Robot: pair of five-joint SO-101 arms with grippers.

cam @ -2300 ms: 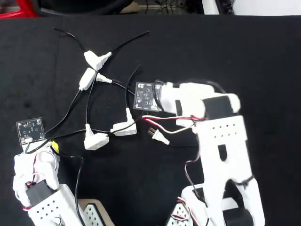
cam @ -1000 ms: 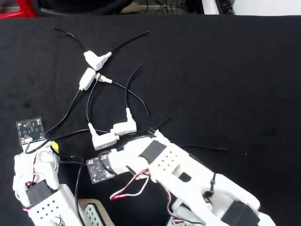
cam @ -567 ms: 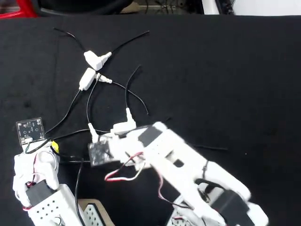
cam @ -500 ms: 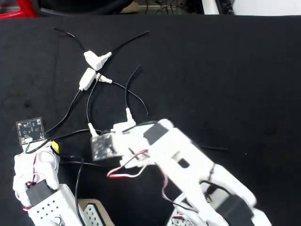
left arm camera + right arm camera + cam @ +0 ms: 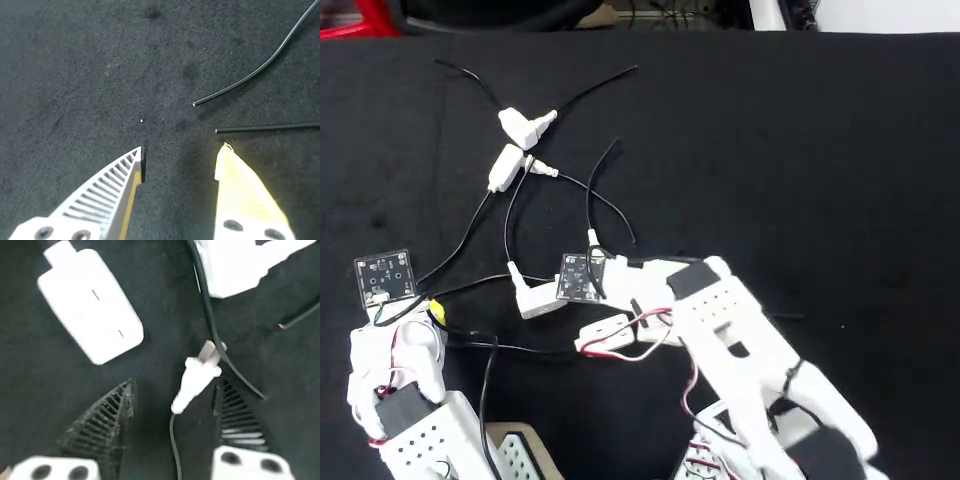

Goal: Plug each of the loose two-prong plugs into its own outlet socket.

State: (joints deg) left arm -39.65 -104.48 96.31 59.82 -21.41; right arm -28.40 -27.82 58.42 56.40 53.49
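My right gripper [image 5: 174, 385] stands open low over the black table. A small white two-prong plug [image 5: 197, 375] on a black cord lies between its black fingers, nearer one of them and touching neither. Beside it lie two white outlet blocks, one [image 5: 90, 305] whole and one [image 5: 240, 265] cut by the picture's edge. From above, the right arm [image 5: 720, 320] reaches the table's middle, next to a white block [image 5: 535, 297]. Two more white blocks [image 5: 527, 127] [image 5: 505, 167] lie at the back left. My left gripper [image 5: 182, 150] is open over bare table with nothing in it.
Black cords [image 5: 595, 195] run loosely between the blocks across the left and middle of the table. Two bare cord ends [image 5: 194, 104] [image 5: 216, 131] lie just ahead of the left gripper. The left arm [image 5: 400, 390] sits at the front left corner.
The right arm swung from the table's middle to the front left, then back and down toward the middle, near the two central blocks. The left arm has stayed put.
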